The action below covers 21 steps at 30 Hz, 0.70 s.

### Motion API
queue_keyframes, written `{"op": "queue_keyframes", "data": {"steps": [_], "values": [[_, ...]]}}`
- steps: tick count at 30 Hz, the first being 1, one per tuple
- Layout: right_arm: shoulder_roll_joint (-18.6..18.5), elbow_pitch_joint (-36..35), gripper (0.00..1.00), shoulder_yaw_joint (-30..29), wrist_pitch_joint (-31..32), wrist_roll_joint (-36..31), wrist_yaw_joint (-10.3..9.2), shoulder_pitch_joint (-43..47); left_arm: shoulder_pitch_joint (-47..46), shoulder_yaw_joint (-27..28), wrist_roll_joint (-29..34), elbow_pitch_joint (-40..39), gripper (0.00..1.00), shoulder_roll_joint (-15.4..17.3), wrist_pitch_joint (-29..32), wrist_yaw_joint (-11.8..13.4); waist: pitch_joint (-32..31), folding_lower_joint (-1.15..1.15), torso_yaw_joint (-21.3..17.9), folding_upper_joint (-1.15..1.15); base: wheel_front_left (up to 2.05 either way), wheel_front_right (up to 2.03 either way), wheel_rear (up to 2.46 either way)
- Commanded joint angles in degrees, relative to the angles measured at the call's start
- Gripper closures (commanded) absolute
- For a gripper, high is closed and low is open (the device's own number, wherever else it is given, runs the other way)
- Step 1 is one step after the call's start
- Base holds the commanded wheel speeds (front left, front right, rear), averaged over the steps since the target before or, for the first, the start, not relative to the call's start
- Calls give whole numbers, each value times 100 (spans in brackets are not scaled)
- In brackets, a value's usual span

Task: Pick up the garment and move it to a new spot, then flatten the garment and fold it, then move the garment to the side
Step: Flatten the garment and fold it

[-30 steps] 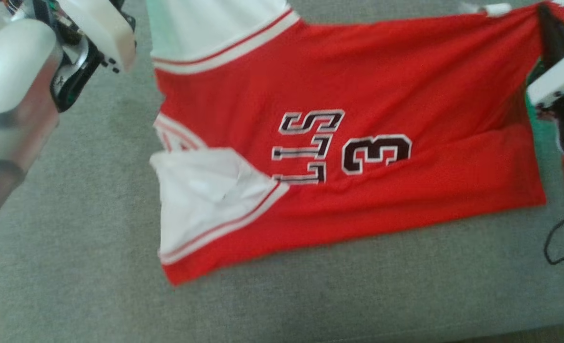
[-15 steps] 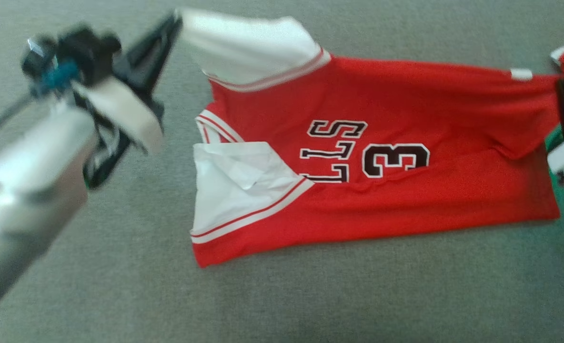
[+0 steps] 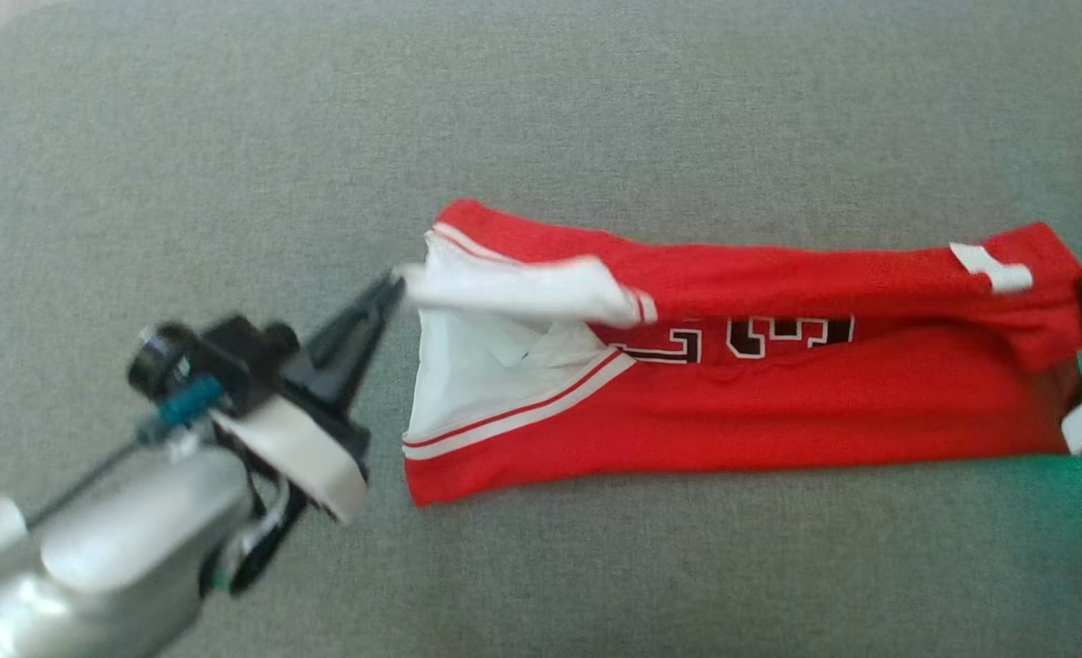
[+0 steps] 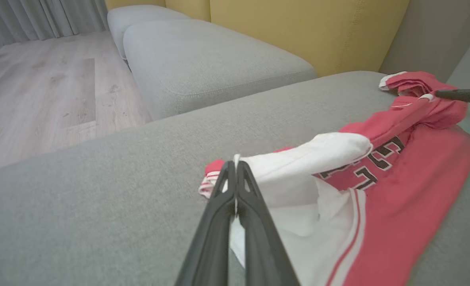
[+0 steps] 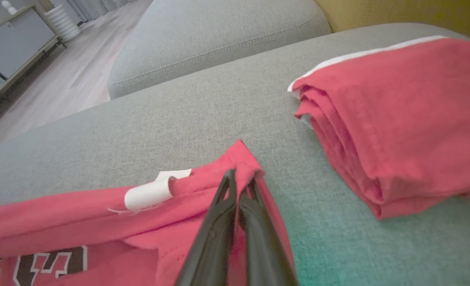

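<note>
1. Red jersey with white side panels lies lengthwise across the grey sofa cushion, roughly mid-cushion. Its far long edge is lifted off the fabric and doubled toward the near edge, so the lettering is half covered.
2. Left gripper has its fingers pressed together on the white corner at the armhole end. In the left wrist view white cloth pokes out between the tips, so it's definitely pinching the jersey.
3. Right gripper does the same on the red corner at the hem end, just beside the white tag. The jaws are tight, with fabric bunched around them.
4. Why grab both ends? My guess is that pinching the two corners of one edge pulls that edge taut and straight, so it travels over as a clean line instead of a crumple.
5. I'd call this the fold step, partway through the lengthwise fold, since the lifted edge isn't laid down yet.
6. A folded red stack sits near the right gripper, apart from the jersey. That's probably the "side" spot for later.
7. Possible snag: the white panel sags at the left end and could tuck under messily when the edge lands.
</note>
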Motion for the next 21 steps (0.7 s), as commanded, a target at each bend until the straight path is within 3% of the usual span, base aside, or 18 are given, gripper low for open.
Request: {"op": "queue_keyframes", "data": {"steps": [1, 8, 9, 11, 12, 13, 14, 15, 16, 17, 19, 21], "values": [[-122, -240, 100, -2, 5, -44, -5, 80, -66, 205, 26, -171, 100, 278, -86, 97, -2, 1, 10, 0, 0, 0, 0], [52, -461, 100, -282, 139, -116, -5, 569, 570, 116, 27, -475, 100, 201, -98, 419, -24, 1, 7, 0, 0, 0, 0], [86, -487, 93, -295, 171, -133, -5, 621, 635, 117, 30, -468, 100, 177, -101, 442, -29, 1, 0, 0, 0, 0, 0], [160, -548, 67, -304, 222, -152, -5, 697, 759, 138, 13, -420, 100, 123, -107, 476, -39, 1, -22, 0, 0, 0, 0], [197, -572, 23, -317, 239, -163, -5, 725, 811, 148, 21, -392, 100, 89, -109, 490, -52, 1, -34, 0, 0, 0, 0], [239, -583, 0, -370, 229, -190, -5, 743, 869, 170, 8, -370, 100, 45, -112, 495, -68, 1, -46, 0, 0, 0, 0], [273, -595, 0, -410, 208, -226, -5, 763, 919, 191, 15, -344, 100, 4, -114, 502, -87, 1, -56, 0, 0, 0, 0], [302, -606, 0, -432, 181, -264, -5, 786, 972, 215, 30, -311, 90, -41, -115, 518, -121, 1, -70, 0, 0, 0, 0], [339, -622, 0, -463, 145, -303, -5, 819, 1035, 245, 34, -280, 60, -89, -117, 541, -157, 1, -84, 0, 0, 0, 0], [384, -645, 0, -491, 110, -349, -5, 858, 1105, 339, 36, -263, 1, -156, -118, 599, -201, 1, -98, 0, 0, 0, 0], [461, -707, 0, -514, 41, -465, -5, 957, 1273, 584, 118, -254, 0, -293, -119, 734, -283, 1, -128, 0, 0, 0, 0], [564, -765, 0, -530, -59, -554, -5, 1049, 1493, 890, 255, -188, 0, -433, -120, 1020, -385, 1, -162, 0, 0, 0, 0]]}}
